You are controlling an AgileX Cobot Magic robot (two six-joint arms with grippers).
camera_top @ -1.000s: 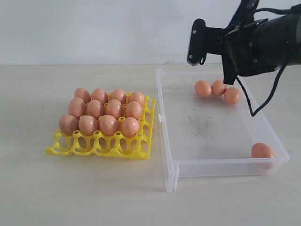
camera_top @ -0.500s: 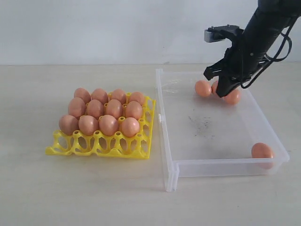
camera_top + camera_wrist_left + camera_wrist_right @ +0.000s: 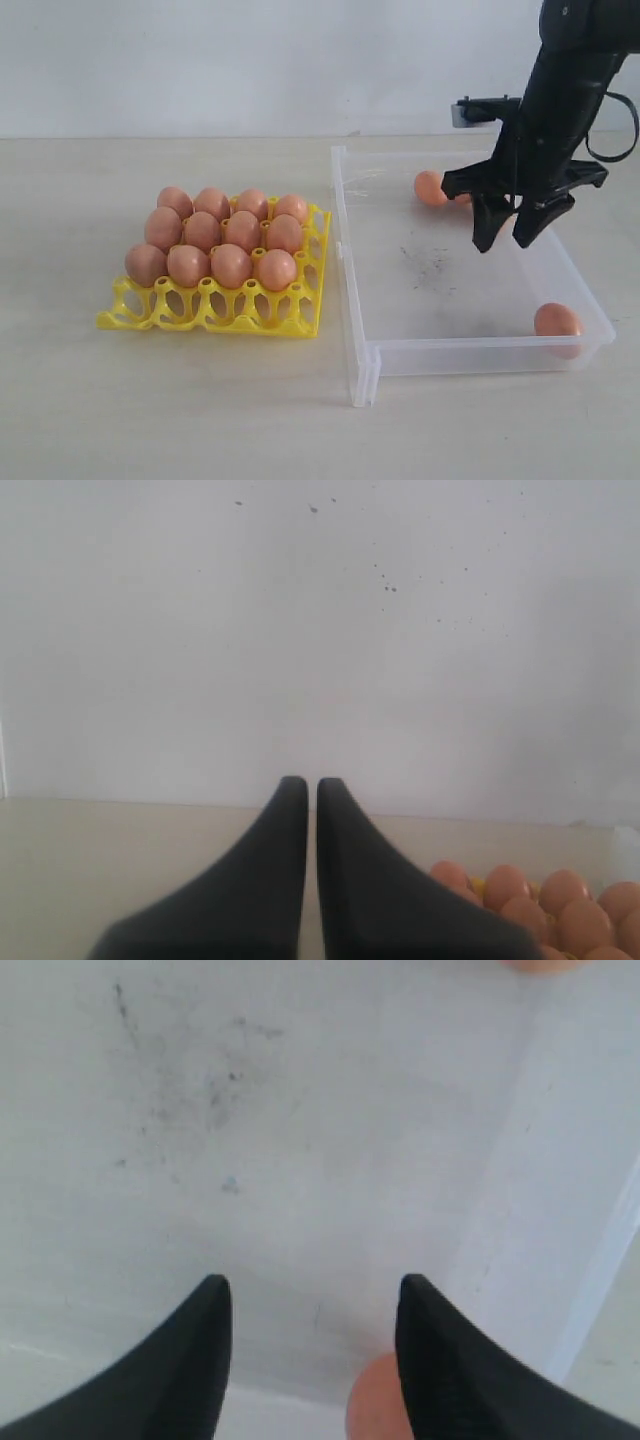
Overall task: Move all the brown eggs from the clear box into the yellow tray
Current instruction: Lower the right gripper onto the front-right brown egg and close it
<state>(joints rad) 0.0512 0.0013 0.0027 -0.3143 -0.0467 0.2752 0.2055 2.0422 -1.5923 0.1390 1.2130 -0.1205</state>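
Observation:
The yellow tray sits on the left with several brown eggs in its back cups; its front row of cups is bare. The clear box lies to the right. Three brown eggs rest at its back and another in its front right corner. My right gripper hangs open, pointing down over the back right of the box, and holds nothing. In the right wrist view this gripper frames the box floor, with an egg beside one finger. My left gripper is shut and empty; tray eggs show past it.
The right arm and its cable reach in from the top right, hiding part of the box's back right. The box floor has dark scuff marks. A pale wall stands behind the table.
The right arm swung from high up down over the back of the box, then came forward. Its jaws, shut before, now stand open. The eggs and tray have not moved.

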